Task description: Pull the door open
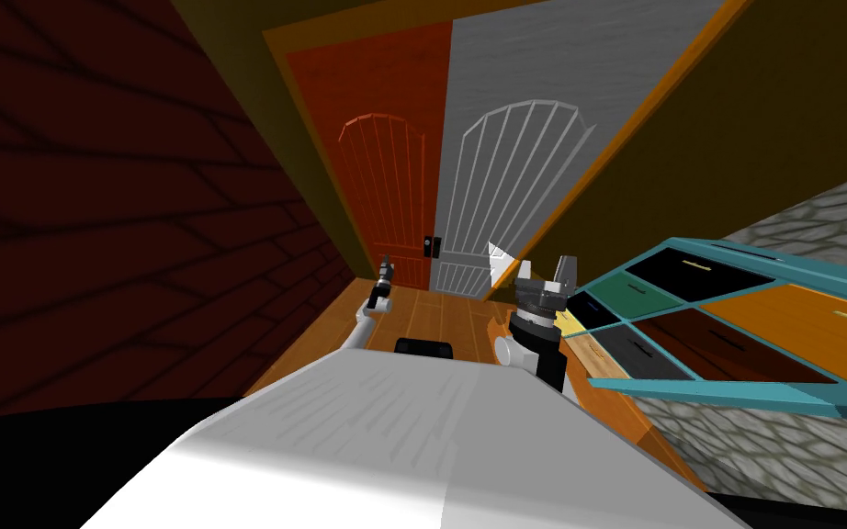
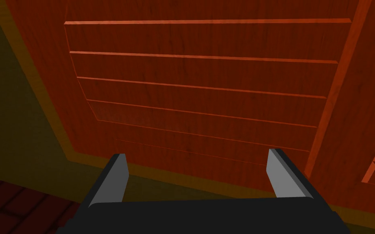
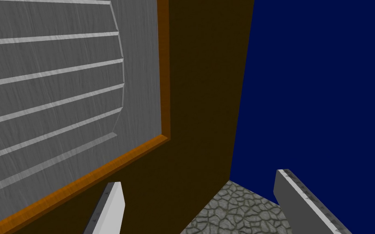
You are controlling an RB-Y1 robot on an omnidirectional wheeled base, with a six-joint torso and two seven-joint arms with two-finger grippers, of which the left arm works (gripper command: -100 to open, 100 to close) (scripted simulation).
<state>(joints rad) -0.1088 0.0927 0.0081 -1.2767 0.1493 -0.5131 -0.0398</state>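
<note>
The door ahead has a red-brown left half (image 1: 376, 174) and a grey right half (image 1: 513, 156), each with a ribbed arched panel. A small black handle (image 1: 431, 245) sits at the seam between them. My left gripper (image 1: 385, 270) is stretched toward the red-brown half, a little left of and below the handle. Its wrist view shows the red-brown panel (image 2: 207, 81) close ahead, with the left gripper (image 2: 197, 172) open and nothing between its fingers. My right gripper (image 1: 547, 274) is raised near the door's right side and stands open. The right gripper (image 3: 199, 203) faces the grey panel (image 3: 48, 81) and its orange frame (image 3: 101, 170).
A teal cabinet (image 1: 743, 321) with several coloured drawer fronts juts in close on my right. A dark red brick wall (image 1: 91, 230) runs along my left. Wood floor (image 1: 431, 317) leads to the door, and stone paving (image 3: 239, 211) lies by a dark blue wall (image 3: 325, 81).
</note>
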